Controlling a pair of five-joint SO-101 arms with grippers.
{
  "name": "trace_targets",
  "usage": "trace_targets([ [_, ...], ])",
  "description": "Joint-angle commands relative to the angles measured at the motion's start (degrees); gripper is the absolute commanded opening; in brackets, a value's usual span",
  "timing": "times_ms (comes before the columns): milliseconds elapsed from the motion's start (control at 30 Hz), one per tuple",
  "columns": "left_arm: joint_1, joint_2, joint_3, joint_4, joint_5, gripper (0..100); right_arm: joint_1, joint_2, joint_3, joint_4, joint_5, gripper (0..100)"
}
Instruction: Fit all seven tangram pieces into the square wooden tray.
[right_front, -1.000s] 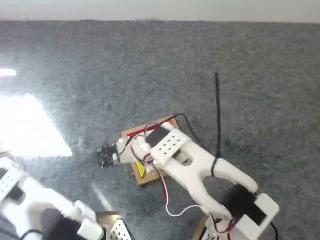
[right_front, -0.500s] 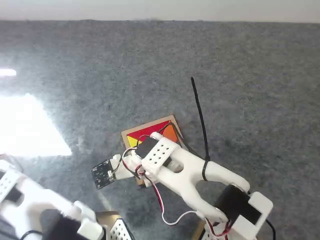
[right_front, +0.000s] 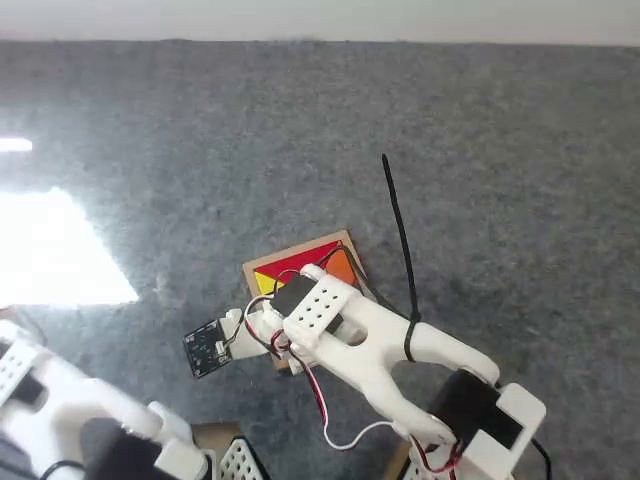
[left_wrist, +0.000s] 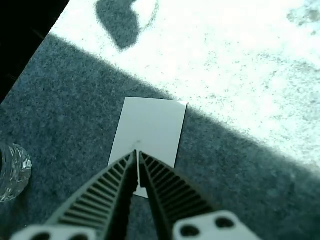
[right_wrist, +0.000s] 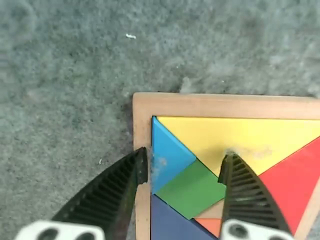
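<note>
So, the right gripper (right_wrist: 185, 165) hangs spread open and empty directly over a corner of the square wooden tray (right_wrist: 142, 102). It straddles the light-blue triangle piece (right_wrist: 167, 150) and the green square piece (right_wrist: 192, 187), both seated. The right arm is nearer. The left gripper (left_wrist: 137, 157) is pinched closed on nothing, well apart over a white card (left_wrist: 150, 125). Versus a second ago, the right arm has pulled back, uncovering more of the tray.

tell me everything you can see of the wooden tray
The wooden tray is a square pale-wood frame with a raised rim, flat on the grey table. Inside lie a yellow piece, light blue piece, green piece, red piece, dark blue piece and orange piece. The open right gripper hangs over one corner, one finger over the rim.
</note>
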Motion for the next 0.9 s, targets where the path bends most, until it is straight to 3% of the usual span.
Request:
trace_targets([
  [0,-0.09,-2.20,-3.03,-1.41,-0.53,2,1.27,-0.92,-0.44,0.92,0.44,24.0],
  [200,0.62,-2.20,-2.86,-1.05,-0.44,2,9.71,-7.25,-3.25,5.49,-0.79,23.4],
  [467,6.15,-2.29,-2.68,5.89,-0.44,2,15.69,-28.35,-4.40,11.91,-16.88,14.6],
  [700,9.41,-2.29,-2.59,8.79,-0.44,2,13.49,-31.16,14.07,-5.49,-24.18,14.3],
  [867,9.41,-2.29,-2.59,8.53,-0.44,2,5.41,-27.38,16.88,-7.43,-24.35,14.1],
])
